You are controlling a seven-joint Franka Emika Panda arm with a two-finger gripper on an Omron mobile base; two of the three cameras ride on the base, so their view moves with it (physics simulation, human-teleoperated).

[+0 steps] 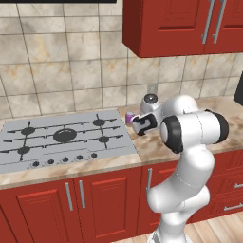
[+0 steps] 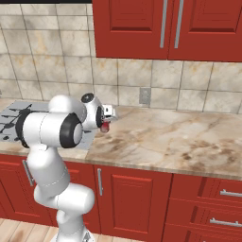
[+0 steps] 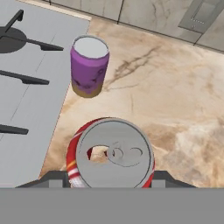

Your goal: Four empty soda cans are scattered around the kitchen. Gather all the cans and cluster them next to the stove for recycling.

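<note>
My gripper [image 3: 111,179] is shut on a red soda can [image 3: 110,155]; its silvery top fills the lower middle of the hand view, with a dark fingertip on each side. In the right base view the red can [image 2: 105,126] shows as a small red patch under the hand, over the counter just right of the stove [image 2: 9,120]. A purple soda can [image 3: 89,65] stands upright on the counter close beyond the red one, right against the edge of the stove [image 3: 26,87]. From the left base view, the purple can [image 1: 129,115] sits beside the stove [image 1: 61,137], with the gripper [image 1: 138,126] next to it.
The beige counter [image 2: 165,142] runs on to the right of the stove. A wall outlet [image 2: 145,96] sits on the tiled wall behind. Red upper cabinets [image 1: 180,23] hang above the counter. A dark object [image 1: 239,92] stands at the far right edge.
</note>
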